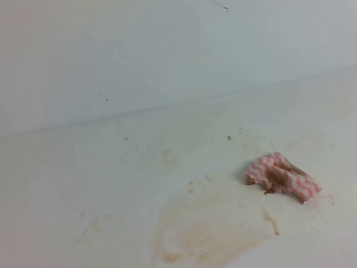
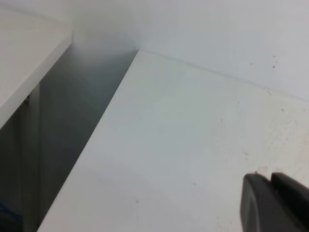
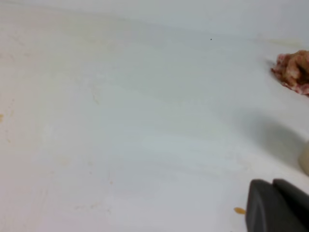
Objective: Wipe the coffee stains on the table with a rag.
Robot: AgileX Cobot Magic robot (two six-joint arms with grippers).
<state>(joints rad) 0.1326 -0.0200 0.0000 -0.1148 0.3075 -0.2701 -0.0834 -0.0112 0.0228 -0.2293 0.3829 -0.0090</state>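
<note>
Very little of the robot shows. In the left wrist view, the left gripper [image 2: 276, 203] appears only as a dark, charcoal-black piece at the lower right corner, matte and smooth, with rounded upper edges. A thin vertical seam splits it into two adjoining blocks. The right gripper [image 3: 277, 205] looks much the same in the right wrist view: two dark grey-black rounded blocks side by side, plain-surfaced, with no visible screws, cables or markings. The exterior high view shows no part of either arm.

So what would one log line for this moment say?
pink-and-white striped rag: bunched on white table, unheld | pale tan coffee smear: beside rag, unwiped | grippers: off rag
</note>
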